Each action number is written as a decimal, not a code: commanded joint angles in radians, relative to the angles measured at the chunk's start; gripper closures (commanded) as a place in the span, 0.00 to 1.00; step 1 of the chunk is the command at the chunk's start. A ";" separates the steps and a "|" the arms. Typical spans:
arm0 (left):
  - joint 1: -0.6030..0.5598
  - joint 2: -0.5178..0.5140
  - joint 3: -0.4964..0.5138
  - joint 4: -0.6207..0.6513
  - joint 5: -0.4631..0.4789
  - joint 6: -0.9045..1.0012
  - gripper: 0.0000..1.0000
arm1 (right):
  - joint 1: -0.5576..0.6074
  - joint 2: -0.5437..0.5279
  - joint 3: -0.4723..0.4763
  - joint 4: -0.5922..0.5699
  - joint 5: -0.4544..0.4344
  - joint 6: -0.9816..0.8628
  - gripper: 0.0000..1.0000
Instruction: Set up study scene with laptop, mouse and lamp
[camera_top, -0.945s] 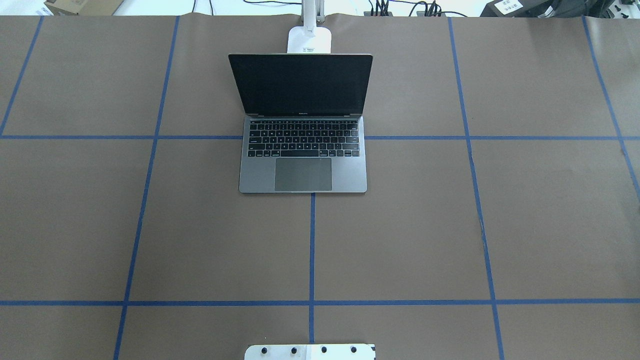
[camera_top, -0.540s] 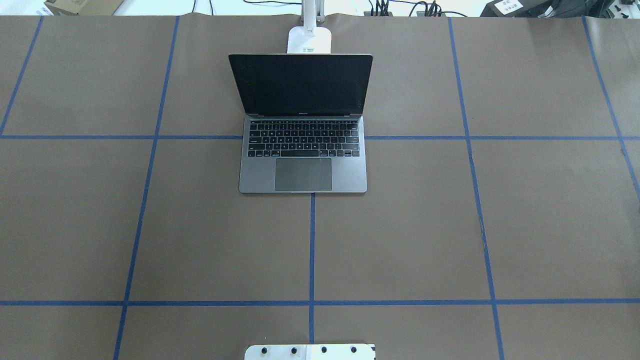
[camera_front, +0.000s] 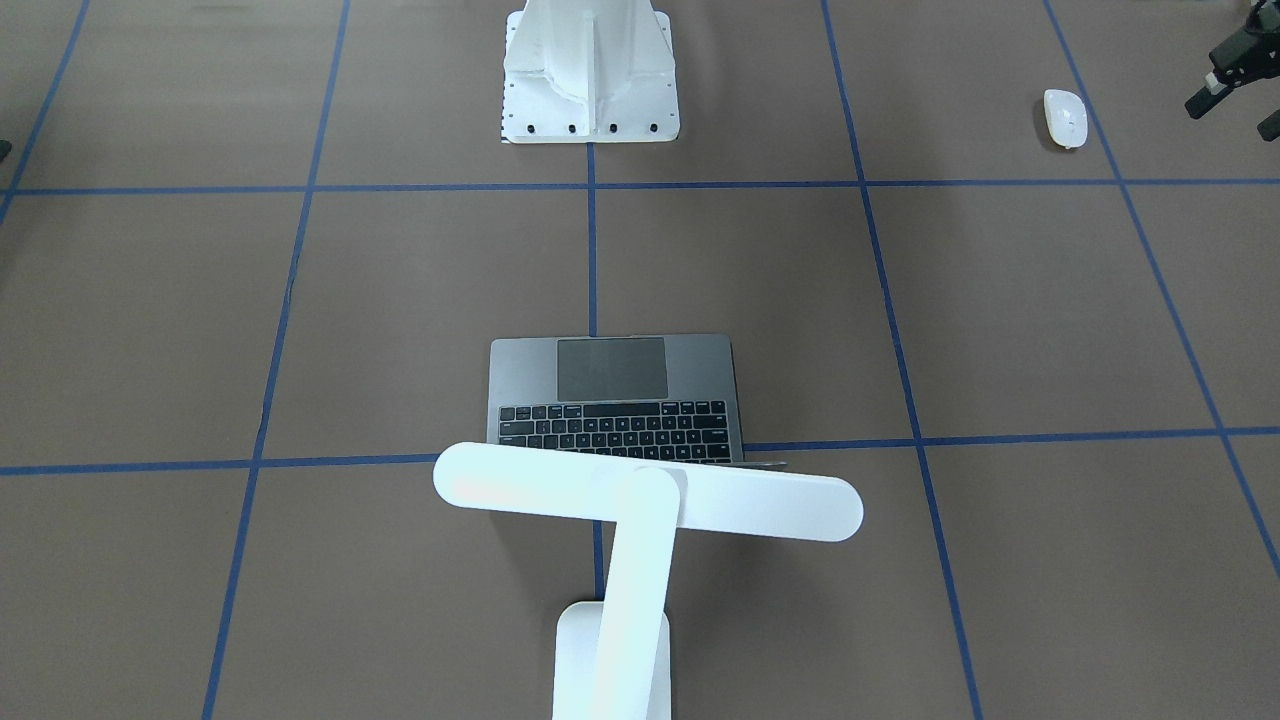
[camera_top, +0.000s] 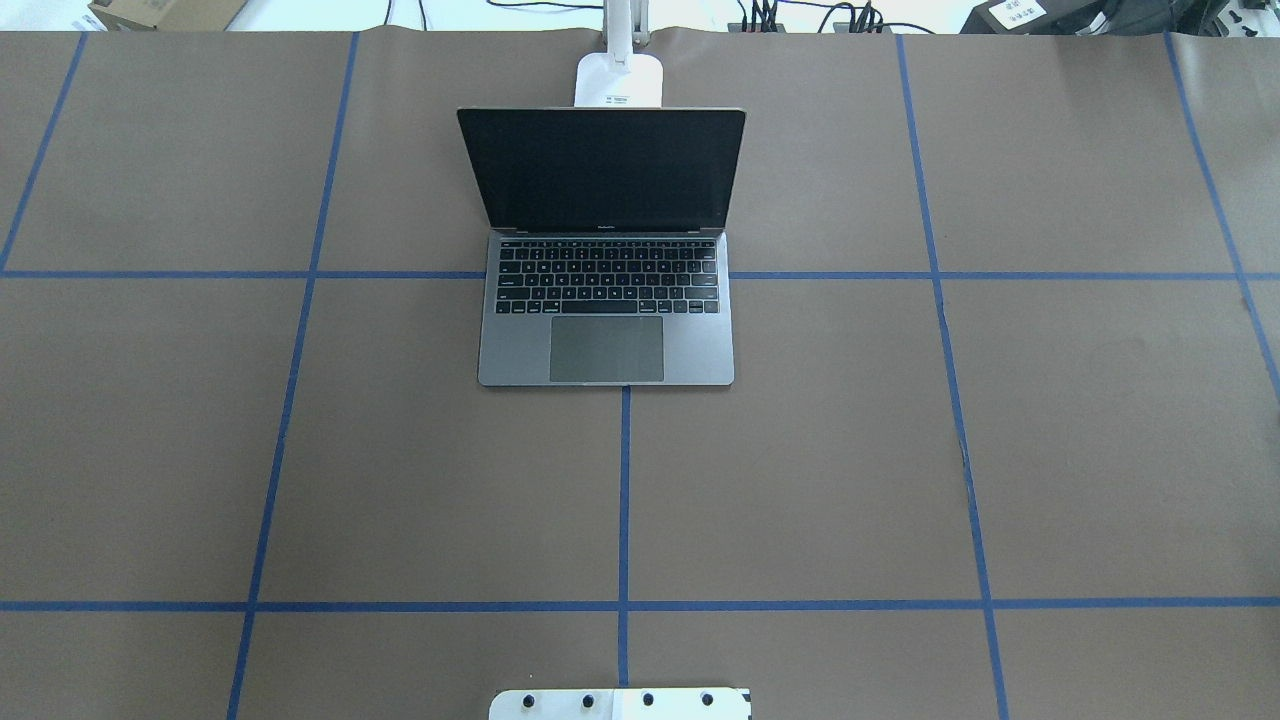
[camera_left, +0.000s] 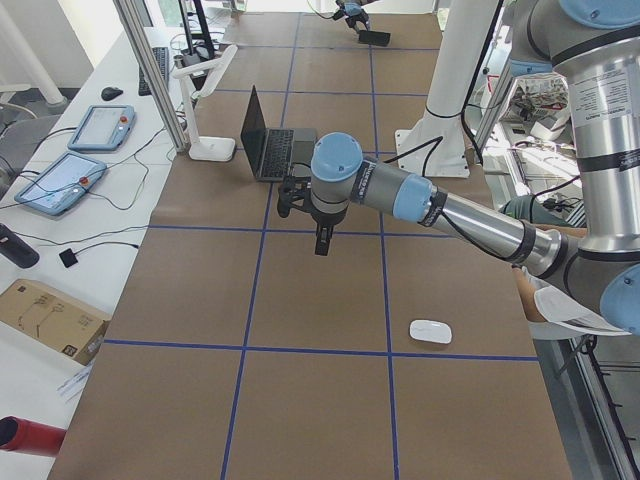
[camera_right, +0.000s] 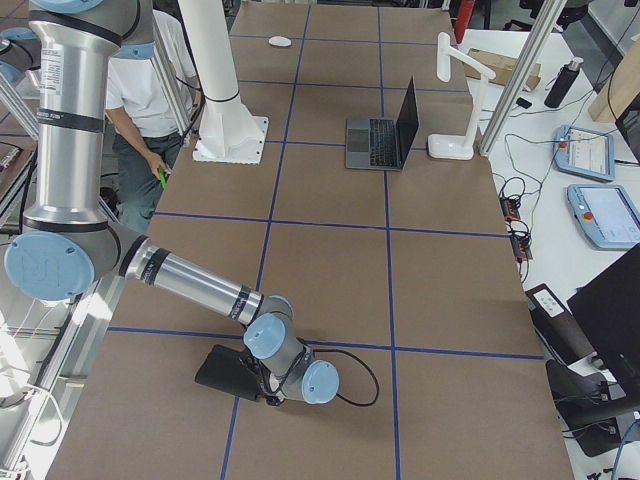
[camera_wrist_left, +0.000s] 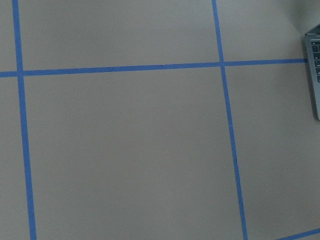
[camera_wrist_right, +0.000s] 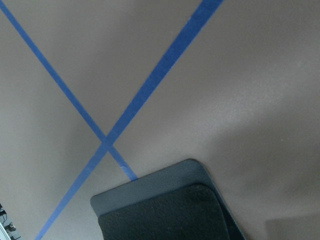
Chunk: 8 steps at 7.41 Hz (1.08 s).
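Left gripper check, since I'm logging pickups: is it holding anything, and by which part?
Nothing: the left gripper hangs empty in the air, and the mouse lies apart from it, untouched.

The laptop (camera_top: 605, 300) sits mid-worktop (camera_top: 900, 450), nearer the far edge. The lamp (camera_front: 640, 500) stands just behind it. The mouse (camera_front: 1065, 117) lies towards the robot-side left corner, and the pad (camera_right: 225, 372) towards the robot-side right corner.

**Silver tubes, pale-blue caps**

On either side of the white pedestal (camera_front: 590, 75), which has dark bolts along its base-plate edge, the left arm (camera_left: 470, 222) and right arm (camera_right: 190, 278) are brushed-silver tubes with black rings and round pale-blue joint caps. The left gripper (camera_left: 320, 243) is matte black. A thin black cable (camera_right: 372, 375) loops at the right arm's wrist.
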 joint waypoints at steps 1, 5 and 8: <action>-0.004 0.016 -0.020 0.001 -0.001 0.000 0.00 | -0.002 -0.005 -0.008 0.001 0.003 0.001 0.07; -0.009 0.016 -0.029 0.001 -0.001 0.000 0.00 | -0.003 -0.007 -0.008 -0.005 0.049 0.010 0.07; -0.009 0.018 -0.037 0.002 -0.001 -0.008 0.00 | -0.005 -0.027 -0.010 -0.013 0.109 0.002 0.06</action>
